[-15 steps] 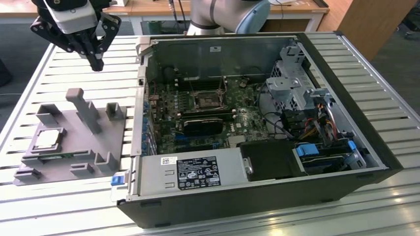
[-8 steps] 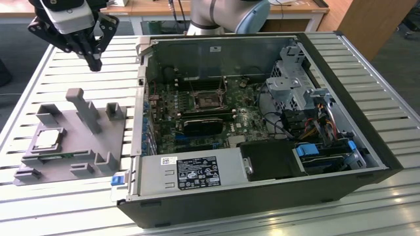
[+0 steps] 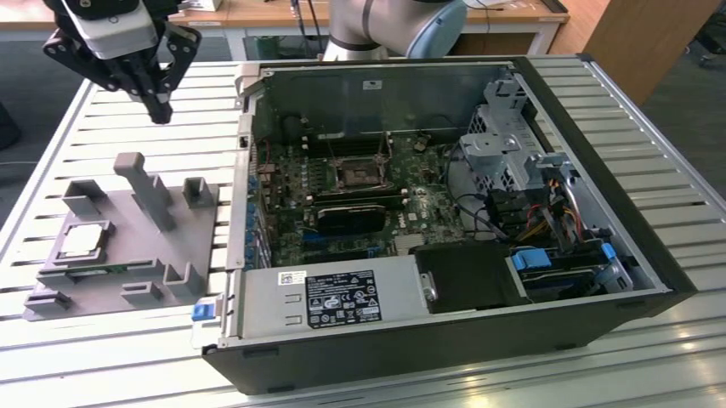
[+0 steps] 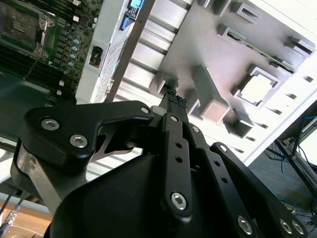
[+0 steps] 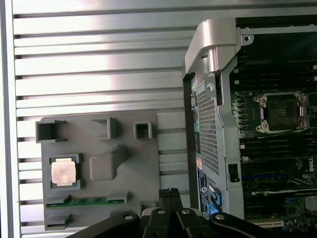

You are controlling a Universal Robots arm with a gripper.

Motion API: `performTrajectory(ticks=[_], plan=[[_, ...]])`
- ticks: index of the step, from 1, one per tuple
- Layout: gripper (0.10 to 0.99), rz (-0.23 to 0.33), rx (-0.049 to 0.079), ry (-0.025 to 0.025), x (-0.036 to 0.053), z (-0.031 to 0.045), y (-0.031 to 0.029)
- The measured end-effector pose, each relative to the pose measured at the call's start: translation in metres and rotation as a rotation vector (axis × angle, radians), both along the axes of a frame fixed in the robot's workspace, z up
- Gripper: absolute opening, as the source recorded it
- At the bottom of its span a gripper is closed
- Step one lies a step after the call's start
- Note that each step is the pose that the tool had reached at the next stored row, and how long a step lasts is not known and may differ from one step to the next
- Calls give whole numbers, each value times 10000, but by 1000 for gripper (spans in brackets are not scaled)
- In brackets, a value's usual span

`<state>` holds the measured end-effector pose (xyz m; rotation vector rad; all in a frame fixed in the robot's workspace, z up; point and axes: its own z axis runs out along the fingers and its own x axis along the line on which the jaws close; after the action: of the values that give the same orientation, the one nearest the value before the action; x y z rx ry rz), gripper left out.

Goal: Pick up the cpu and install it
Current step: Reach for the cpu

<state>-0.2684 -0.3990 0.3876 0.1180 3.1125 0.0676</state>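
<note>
Our claw (image 3: 159,107) hangs clenched and empty, well apart from the cpu (image 3: 83,241). We should open it, line up square, and come down softly.

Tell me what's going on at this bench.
A robot arm is working beside an open computer case on a slatted metal table. Its gripper hangs shut and empty above the table, clear of the grey fixture. The cpu lies flat in a pocket of that fixture, untouched. The motherboard socket sits inside the case, well away from the gripper. Nothing has been picked up yet.
</note>
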Motion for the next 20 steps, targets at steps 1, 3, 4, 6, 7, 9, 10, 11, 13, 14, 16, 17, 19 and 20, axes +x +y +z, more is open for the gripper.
performTrajectory(ticks=[1, 3, 4, 6, 7, 9, 10, 11, 13, 14, 16, 17, 19, 20], plan=[[106, 0, 0, 0, -5, 0, 0], [106, 0, 0, 0, -15, -1, 0], [106, 0, 0, 0, -19, -1, 0], [106, 0, 0, 0, -29, -1, 0], [106, 0, 0, 0, -34, -2, 0], [106, 0, 0, 0, -43, -3, 0], [106, 0, 0, 1, -50, -3, 0], [106, 0, -1, 2, -58, -3, 0], [106, 0, 0, 1, -76, -5, 0], [106, 0, 0, 1, -83, -5, 0], [106, 0, 0, 0, -96, -6, 0], [106, 0, 0, 1, -102, -6, 0], [106, 0, 0, 1, -116, -7, 0], [106, 0, 0, 0, -123, -7, 0]])
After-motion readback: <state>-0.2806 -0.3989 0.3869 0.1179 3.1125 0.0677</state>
